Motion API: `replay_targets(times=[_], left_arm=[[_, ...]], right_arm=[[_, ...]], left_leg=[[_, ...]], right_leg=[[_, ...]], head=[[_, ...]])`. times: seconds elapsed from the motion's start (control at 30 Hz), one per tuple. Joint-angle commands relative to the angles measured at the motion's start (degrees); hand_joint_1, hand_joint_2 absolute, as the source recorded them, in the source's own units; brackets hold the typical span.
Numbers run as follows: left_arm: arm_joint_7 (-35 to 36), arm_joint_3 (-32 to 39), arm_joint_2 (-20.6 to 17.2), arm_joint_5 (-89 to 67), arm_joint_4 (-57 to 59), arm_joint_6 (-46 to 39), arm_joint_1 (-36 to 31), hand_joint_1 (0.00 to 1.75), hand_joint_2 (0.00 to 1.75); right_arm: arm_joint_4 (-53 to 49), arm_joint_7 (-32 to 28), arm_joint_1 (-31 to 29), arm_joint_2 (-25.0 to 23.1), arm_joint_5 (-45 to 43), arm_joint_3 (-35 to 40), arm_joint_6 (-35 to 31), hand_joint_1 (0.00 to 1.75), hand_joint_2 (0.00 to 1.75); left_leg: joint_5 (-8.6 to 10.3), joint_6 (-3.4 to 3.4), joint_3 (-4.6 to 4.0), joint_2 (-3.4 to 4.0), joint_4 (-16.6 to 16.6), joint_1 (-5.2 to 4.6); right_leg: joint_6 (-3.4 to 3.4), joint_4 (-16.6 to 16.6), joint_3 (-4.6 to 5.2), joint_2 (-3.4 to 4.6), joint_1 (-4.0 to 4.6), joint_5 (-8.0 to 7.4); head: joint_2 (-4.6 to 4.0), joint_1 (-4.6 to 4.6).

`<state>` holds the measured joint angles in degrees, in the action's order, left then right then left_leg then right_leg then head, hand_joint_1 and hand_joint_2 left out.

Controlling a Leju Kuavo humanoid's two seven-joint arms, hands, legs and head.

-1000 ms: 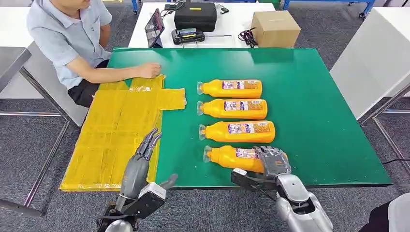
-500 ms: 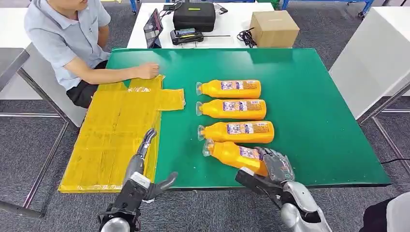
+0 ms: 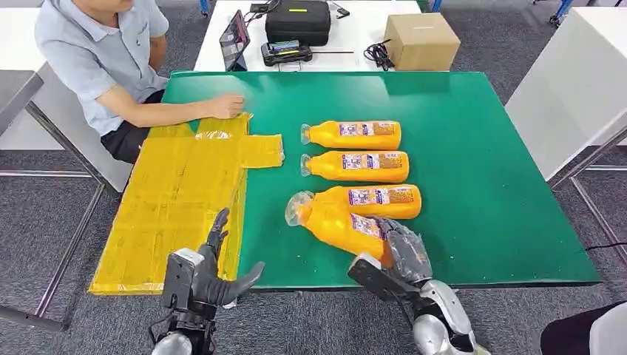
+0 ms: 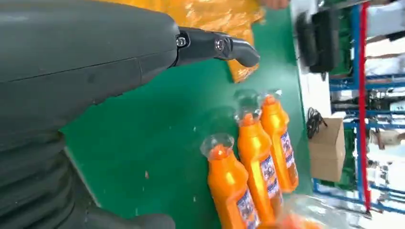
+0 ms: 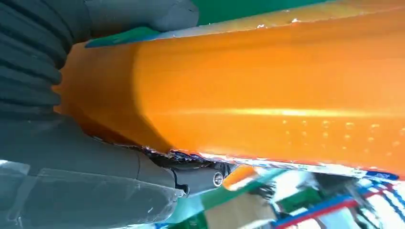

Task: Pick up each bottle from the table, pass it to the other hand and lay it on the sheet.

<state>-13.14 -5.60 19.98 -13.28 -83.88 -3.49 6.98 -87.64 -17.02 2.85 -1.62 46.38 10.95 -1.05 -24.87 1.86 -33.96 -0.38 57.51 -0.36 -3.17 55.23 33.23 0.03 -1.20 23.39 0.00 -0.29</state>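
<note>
My right hand (image 3: 405,251) grips the base of an orange bottle (image 3: 336,224) and holds it lifted off the green table (image 3: 480,185), its clear cap pointing left and up; in the right wrist view the same orange bottle (image 5: 267,90) lies against my right hand (image 5: 71,157). Three more orange bottles (image 3: 353,134), (image 3: 356,166), (image 3: 373,200) lie in a row on the table, caps to the left. The yellow sheet (image 3: 177,200) covers the table's left side. My left hand (image 3: 211,270) hovers open at the table's front edge, by the sheet's near corner, with its fingers (image 4: 215,45) spread.
A person sits at the far left with a hand (image 3: 225,107) resting on the sheet's far corner. Behind the table stand a black case (image 3: 299,22), a tablet (image 3: 236,37) and a cardboard box (image 3: 421,41). A white table (image 3: 569,89) is at the right.
My right hand has lifted the nearest bottle off the table and swung its cap end left and up. My left hand has drawn back toward the front edge and turned.
</note>
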Motion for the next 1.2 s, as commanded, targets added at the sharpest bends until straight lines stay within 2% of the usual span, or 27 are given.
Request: replay_targets(times=[0.03, 0.2, 0.3, 0.4, 0.6, 0.73, 1.07, 1.1, 1.13, 1.2], left_arm=[[-1.79, -0.50, -0.67, 7.48, 12.11, 4.00, -2.59, 0.00, 1.75], [-3.01, -2.58, -1.49, 12.28, 13.39, 6.21, -3.42, 0.00, 1.75], [-3.21, -3.39, -2.00, 13.99, 13.19, 6.88, -3.48, 0.00, 1.75], [-4.46, -5.41, -3.03, 17.28, 15.04, 8.58, -4.06, 0.00, 1.75], [-5.65, -7.09, -3.54, 18.54, 14.86, 7.82, -5.22, 0.00, 1.75], [-5.74, -7.82, -3.65, 17.76, 15.59, 3.96, -7.51, 0.00, 1.75], [-5.72, -7.82, -3.66, 17.80, 15.74, 3.86, -7.82, 0.00, 1.75], [-6.30, -7.46, -3.52, 18.17, 15.80, 2.42, -8.20, 0.00, 1.75], [-6.81, -8.62, -3.13, 21.58, 15.84, -0.58, -10.10, 0.00, 1.75], [-7.12, -9.29, -3.36, 22.66, 15.82, -1.36, -10.31, 0.00, 1.75]], right_arm=[[2.09, -2.85, -4.91, -4.40, -5.10, 1.62, 0.73, 1.75, 1.75], [6.54, -2.51, -8.03, -5.65, -6.48, 4.18, 1.26, 1.75, 1.75], [7.01, -2.58, -8.26, -5.51, -6.59, 4.76, 1.03, 1.75, 1.75], [11.74, -3.51, -9.94, -7.04, -6.00, 7.02, 0.08, 1.75, 1.75], [16.25, -3.48, -12.23, -8.24, -5.70, 9.51, -1.02, 1.75, 1.75], [22.12, -3.04, -13.87, -10.01, -5.88, 12.39, -1.92, 1.75, 1.75], [22.51, -3.05, -13.83, -10.31, -5.84, 12.58, -2.32, 1.75, 1.75], [23.94, -2.90, -14.47, -10.27, -5.48, 13.73, -2.79, 1.75, 1.75], [28.88, -2.66, -16.36, -10.74, -4.28, 18.33, -7.41, 1.75, 1.75], [29.33, -2.61, -16.72, -10.43, -4.54, 19.43, -8.40, 1.75, 1.75]], left_leg=[[-0.04, -0.10, 0.11, 0.03, -0.03, 0.04], [-0.06, -0.13, 0.16, 0.24, -0.06, 0.11], [-0.03, -0.11, 0.15, 0.09, -0.06, 0.10], [-0.06, -0.13, 0.22, 0.07, -0.07, 0.12], [-0.02, -0.11, 0.09, 0.05, -0.05, 0.09], [0.01, -0.08, 0.05, 0.02, -0.06, 0.09], [0.00, -0.09, 0.08, 0.05, -0.07, 0.11], [-0.03, -0.13, 0.15, 0.09, -0.06, 0.14], [-0.03, -0.13, 0.13, 0.02, -0.05, 0.14], [-0.08, -0.14, 0.17, 0.07, -0.02, 0.16]], right_leg=[[0.11, -0.01, -0.08, 0.04, 0.05, 0.03], [0.16, -0.06, -0.08, 0.24, 0.10, -0.03], [0.13, -0.07, -0.12, 0.04, 0.09, 0.02], [0.17, -0.10, -0.19, 0.09, 0.11, 0.03], [0.14, -0.03, -0.07, 0.09, 0.08, 0.01], [0.11, -0.06, -0.04, 0.07, 0.07, -0.02], [0.12, -0.05, -0.05, 0.09, 0.09, -0.01], [0.17, -0.05, -0.12, 0.11, 0.13, 0.01], [0.17, -0.04, -0.12, 0.05, 0.12, 0.03], [0.18, -0.06, -0.18, 0.11, 0.15, 0.04]], head=[[0.00, -0.02], [0.00, -0.02], [0.00, 0.00], [0.00, -0.02], [0.00, -0.02], [0.00, -0.02], [0.00, -0.02], [0.00, -0.02], [0.00, 0.00], [0.00, -0.02]])
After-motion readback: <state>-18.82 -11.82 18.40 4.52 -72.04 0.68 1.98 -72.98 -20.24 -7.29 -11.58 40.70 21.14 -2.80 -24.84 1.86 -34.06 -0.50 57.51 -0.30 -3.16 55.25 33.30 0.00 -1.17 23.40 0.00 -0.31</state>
